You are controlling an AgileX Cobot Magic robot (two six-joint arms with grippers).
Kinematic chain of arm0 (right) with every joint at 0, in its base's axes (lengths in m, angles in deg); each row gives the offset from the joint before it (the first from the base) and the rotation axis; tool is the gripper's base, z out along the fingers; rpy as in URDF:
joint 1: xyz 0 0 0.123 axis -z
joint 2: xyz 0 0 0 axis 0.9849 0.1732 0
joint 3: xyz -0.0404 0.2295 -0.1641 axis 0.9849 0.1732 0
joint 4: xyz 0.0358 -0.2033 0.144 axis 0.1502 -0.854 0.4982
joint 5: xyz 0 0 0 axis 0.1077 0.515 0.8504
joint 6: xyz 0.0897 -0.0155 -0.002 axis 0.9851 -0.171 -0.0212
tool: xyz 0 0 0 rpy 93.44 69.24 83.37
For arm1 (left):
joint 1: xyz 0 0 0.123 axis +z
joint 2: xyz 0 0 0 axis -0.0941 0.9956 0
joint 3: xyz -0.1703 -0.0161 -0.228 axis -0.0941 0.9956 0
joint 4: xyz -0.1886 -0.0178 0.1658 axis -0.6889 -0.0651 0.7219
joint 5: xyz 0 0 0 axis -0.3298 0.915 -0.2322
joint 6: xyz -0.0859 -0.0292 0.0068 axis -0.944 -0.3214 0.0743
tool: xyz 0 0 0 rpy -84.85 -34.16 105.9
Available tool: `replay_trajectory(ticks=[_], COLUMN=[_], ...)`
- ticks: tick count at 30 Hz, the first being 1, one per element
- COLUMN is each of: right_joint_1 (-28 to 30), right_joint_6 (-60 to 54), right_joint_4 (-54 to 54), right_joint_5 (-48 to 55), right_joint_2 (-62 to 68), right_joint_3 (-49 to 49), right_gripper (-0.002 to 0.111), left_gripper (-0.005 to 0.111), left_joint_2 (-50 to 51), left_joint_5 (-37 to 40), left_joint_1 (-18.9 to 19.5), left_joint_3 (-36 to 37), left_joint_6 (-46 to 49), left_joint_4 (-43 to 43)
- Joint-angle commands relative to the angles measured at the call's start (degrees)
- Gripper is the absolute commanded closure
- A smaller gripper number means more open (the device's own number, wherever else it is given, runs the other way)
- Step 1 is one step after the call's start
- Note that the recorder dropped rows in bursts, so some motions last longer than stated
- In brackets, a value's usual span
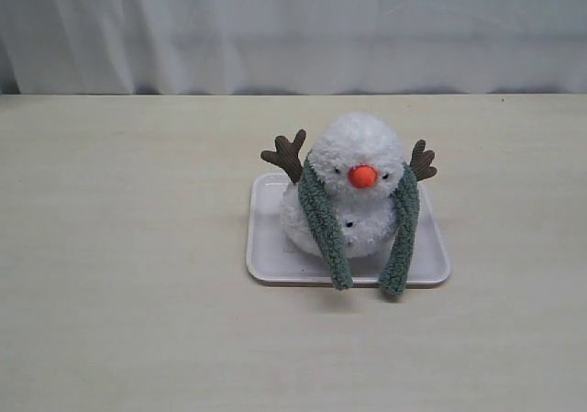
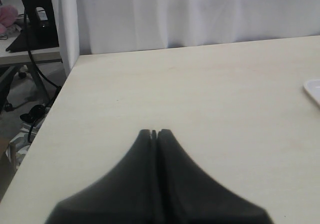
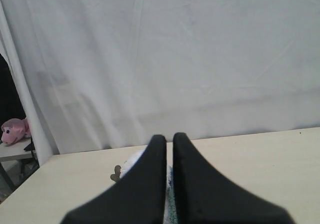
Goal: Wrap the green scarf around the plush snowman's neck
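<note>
On the pale table [image 1: 110,293], near its middle, a white tray [image 1: 266,267] carries the plush snowman [image 1: 353,196], sitting upright with its orange nose facing the exterior camera. The green scarf [image 1: 323,224] is draped over the back of its neck. Both ends hang down the front, one on each side of the nose, and reach past the tray's near rim. The brown antler-like arms stick out to either side of the head.

Neither of my arms shows in the exterior view; both are held away from the tray. My left gripper [image 2: 154,132] is fully closed, its two dark fingers pressed together tip to tip with nothing between them. That arm sits low over bare tabletop, aimed along the surface toward the white curtain [image 1: 275,27]. Only a corner of the tray shows at the edge of its wrist view, well apart from my fingertips.

My right gripper [image 3: 169,139] is closed as well. Only a thin slit shows between its fingers, and I see nothing gripped in it. That arm is held higher and level, pointed at the curtain. A bit of the snowman's white fluff and one brown arm show beyond the fingers, lower than the tips and not touching them. A pink plush toy [image 3: 14,130] lies on another surface off past the table's edge.
</note>
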Motion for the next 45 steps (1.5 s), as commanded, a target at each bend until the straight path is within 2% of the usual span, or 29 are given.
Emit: replay_trajectory(ticks=[1, 6, 9, 15, 18, 26, 32, 34, 37, 43, 45], right_joint_1=[3.0, 7.3, 9.7, 14.8, 19.2, 30.6, 31.6, 31.6, 31.5, 31.2, 28.6], right_joint_6=[-0.5, -0.5, -2.5, -20.0, -26.0, -26.2, -26.2, -26.3, -26.4, -27.6, -28.9], right_joint_4=[0.0, 0.1, 1.8, 15.8, 22.4, 22.7, 21.8, 21.8, 20.5, 16.1, 16.1], right_joint_5=[-0.7, -2.1, -8.5, -26.2, -32.6, -33.7, -35.5, -39.3, -41.6, -35.7, -34.0], right_joint_2=[-0.2, -0.2, -0.2, -0.2, -0.2, -0.2, -0.2, -0.2, -0.2, -0.2, -0.2], right_joint_3=[0.6, 2.7, 5.7, 12.1, 15.1, 23.0, 32.7, 37.4, 38.5, 38.5, 38.5], right_gripper=[0.104, 0.104, 0.104, 0.104, 0.104, 0.104, 0.104, 0.104, 0.104, 0.104, 0.104], left_gripper=[0.107, 0.107, 0.107, 0.107, 0.107, 0.107, 0.107, 0.107, 0.107, 0.107, 0.107], left_joint_2=[-0.1, -0.1, -0.1, -0.1, -0.1, -0.1, -0.1, -0.1, -0.1, -0.1, -0.1], left_joint_5=[-0.7, -0.7, -0.7, -0.7, -0.7, -0.7, -0.7, -0.7, -0.7, -0.7, -0.7], left_joint_1=[0.1, 0.1, 0.1, 0.1, 0.1, 0.1, 0.1, 0.1, 0.1, 0.1, 0.1], left_joint_3=[0.2, 0.2, 0.2, 0.2, 0.2, 0.2, 0.2, 0.2, 0.2, 0.2, 0.2], left_joint_6=[-0.1, -0.1, -0.1, -0.1, -0.1, -0.1, -0.1, -0.1, -0.1, -0.1, -0.1], left_joint_4=[-0.1, -0.1, -0.1, -0.1, -0.1, -0.1, -0.1, -0.1, -0.1, -0.1, -0.1])
